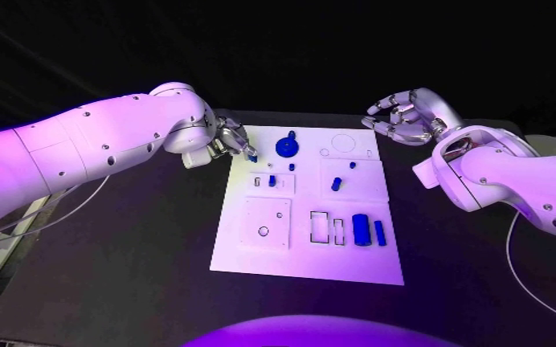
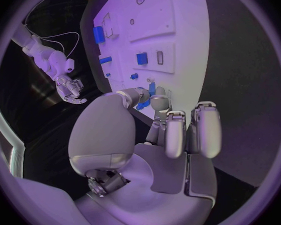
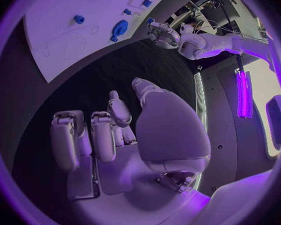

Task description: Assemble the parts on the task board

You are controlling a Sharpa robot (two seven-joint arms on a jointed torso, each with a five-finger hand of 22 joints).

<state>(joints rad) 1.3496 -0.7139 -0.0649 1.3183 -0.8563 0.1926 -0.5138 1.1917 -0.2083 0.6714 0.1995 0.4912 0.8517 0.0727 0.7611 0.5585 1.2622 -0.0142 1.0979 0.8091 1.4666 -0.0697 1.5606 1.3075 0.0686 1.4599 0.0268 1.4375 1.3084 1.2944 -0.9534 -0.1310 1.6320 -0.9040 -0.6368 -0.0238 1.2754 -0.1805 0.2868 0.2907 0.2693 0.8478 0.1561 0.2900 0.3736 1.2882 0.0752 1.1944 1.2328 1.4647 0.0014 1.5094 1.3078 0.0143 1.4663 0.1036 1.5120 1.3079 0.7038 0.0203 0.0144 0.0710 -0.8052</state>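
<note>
The left silver hand [image 1: 230, 144] sits at the far left corner of the flat white task board [image 1: 304, 267]. Its thumb and a finger pinch a small blue part [image 2: 151, 90] just above the board. The right silver hand [image 1: 402, 118] hangs over the black table [image 1: 139, 267] past the board's far right corner, with its fingers curled in and nothing in them. On the board lie a round blue disc [image 1: 286, 148], small blue pegs and two long blue bars [image 1: 369, 230].
</note>
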